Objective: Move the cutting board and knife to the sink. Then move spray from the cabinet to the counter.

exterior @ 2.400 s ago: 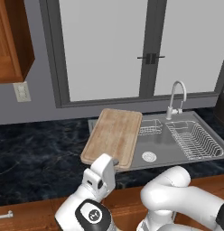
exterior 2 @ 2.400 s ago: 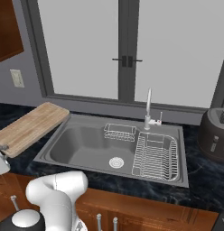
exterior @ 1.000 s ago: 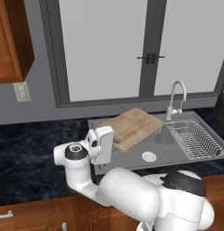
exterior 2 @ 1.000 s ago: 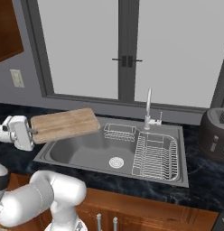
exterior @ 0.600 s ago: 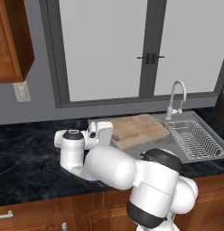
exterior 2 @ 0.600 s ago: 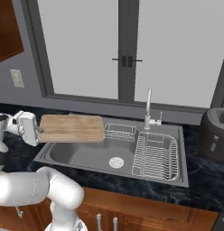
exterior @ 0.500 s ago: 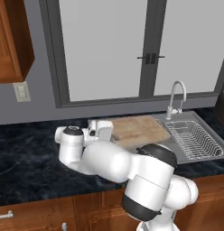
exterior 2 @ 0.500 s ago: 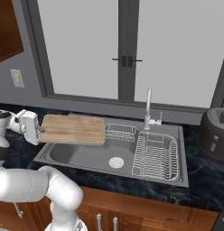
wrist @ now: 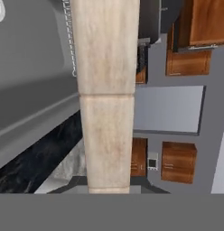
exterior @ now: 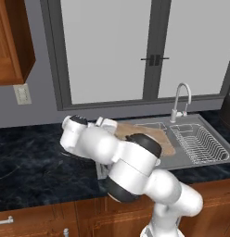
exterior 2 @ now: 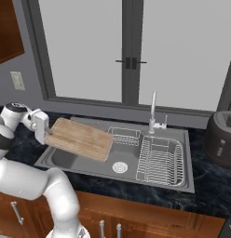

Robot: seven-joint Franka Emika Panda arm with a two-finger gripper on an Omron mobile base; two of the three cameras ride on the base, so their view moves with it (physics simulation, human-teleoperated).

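One relation governs my next move: the cutting board (exterior 2: 81, 138), clamped by its left end in my pincer (exterior 2: 48, 132), runs lengthwise away from the pincer to the right, hanging over the left half of the sink (exterior 2: 157, 177), its far end tipped slightly down. I judge lowering it into the basin comes next; the board is clear of the worktop (exterior 2: 210, 186).

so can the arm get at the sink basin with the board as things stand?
Probably yes. The pincer holds the board by its end, tilted over the sink; nothing sits beneath it there.
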